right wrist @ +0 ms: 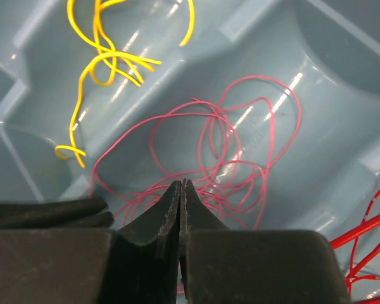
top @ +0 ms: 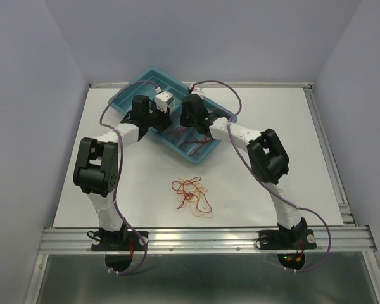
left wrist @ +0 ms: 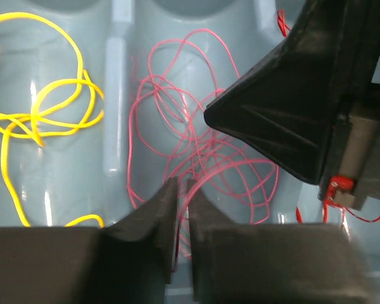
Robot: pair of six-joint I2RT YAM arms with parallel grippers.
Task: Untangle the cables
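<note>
The cables lie in two places. A loose tangle of red, orange and yellow cables (top: 191, 196) sits on the white table. In the blue tray (top: 130, 95) a pink cable (left wrist: 177, 95) (right wrist: 266, 107) coils in one compartment, with a yellow cable (left wrist: 50, 107) (right wrist: 107, 57) in the adjacent one. My left gripper (left wrist: 182, 187) is down in the pink coil. Its jaws are a thin slit apart with a pink strand in the slit, and I cannot tell whether they pinch it. My right gripper (right wrist: 180, 185) is shut above the pink cable.
A ridge (left wrist: 117, 95) separates the pink and yellow compartments. Brighter red wires (right wrist: 367, 234) lie in the compartment to the right. The right gripper's black body (left wrist: 291, 101) hangs close over the left gripper's side. Thick purple arm cables (top: 240, 158) loop above the table.
</note>
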